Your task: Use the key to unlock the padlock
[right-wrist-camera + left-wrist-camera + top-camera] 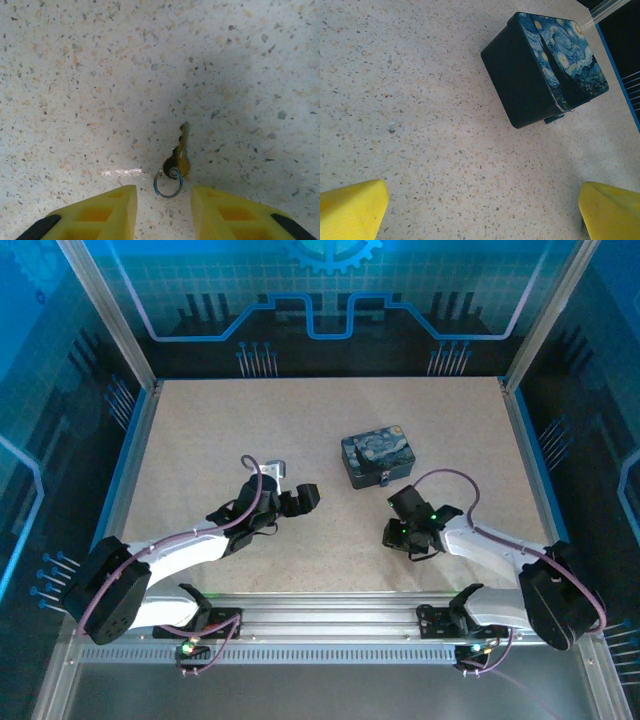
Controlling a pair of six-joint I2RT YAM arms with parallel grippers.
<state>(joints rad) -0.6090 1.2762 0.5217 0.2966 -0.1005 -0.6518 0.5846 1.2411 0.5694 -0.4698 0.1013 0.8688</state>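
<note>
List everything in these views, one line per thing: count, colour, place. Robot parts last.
Rectangular tin with swirling starry-night print: one, dark blue, on the table right of centre.
Small metal padlock: one, dark, at the tin's edge, mostly hidden.
Thin metal key: one, brassy-dark, flat on the table just ahead of the right fingers, untouched.
Small wire key ring: one, bluish, through the key's head, between the right fingertips.
Speckled tabletop: one, beige.
Left arm's yellow fingers: two, wide apart over bare table, facing the tin.
Right arm's yellow fingers: two, apart, either side of the ring.
</note>
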